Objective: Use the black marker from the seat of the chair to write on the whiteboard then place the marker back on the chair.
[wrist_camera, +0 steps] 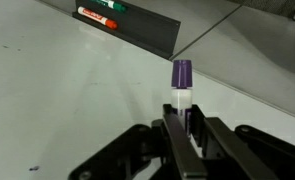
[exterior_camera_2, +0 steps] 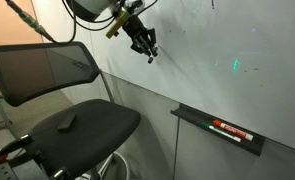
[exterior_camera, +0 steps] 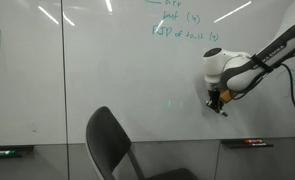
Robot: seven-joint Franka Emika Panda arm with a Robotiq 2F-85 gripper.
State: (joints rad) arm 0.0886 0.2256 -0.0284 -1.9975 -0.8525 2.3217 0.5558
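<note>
Whiteboard (exterior_camera: 87, 70) risk: if the arm presses too hard, the nib could be crushed or the marker could slide back through the grip. If it presses too lightly, no line is left.
Chair (exterior_camera_2: 47, 70) risk: the seat (exterior_camera_2: 102, 125) lies at lower left, well apart from the hand. A marker let go too high would likely roll off the padded surface to the floor.
Arm (exterior_camera: 272, 55) risk: swinging low toward the seat could knock the backrest.
Tray (exterior_camera_2: 197, 118) risk: a downward stroke could catch its rim, which sits below and to the right of the hand.
Hand (exterior_camera: 218, 98) state: both fingers are closed tight on the marker's barrel, at centre right against the board.
Marker (wrist_camera: 182, 85) position: it is clamped in the hand with its purple end toward the board. I cannot tell whether that end is a cap or the nib, or whether it touches. If it is a cap, nothing will be written.
Whiteboards: one.
Chairs: one.
Arms: one, with one hand.
Trays: two seen clearly.
Markers: four. One is held, a red marker (wrist_camera: 95, 16) and a green marker (wrist_camera: 109, 4) lie in one tray, and another green marker lies in the other.
Small dark object (exterior_camera_2: 67, 122) on the seat: one, too small to identify.
</note>
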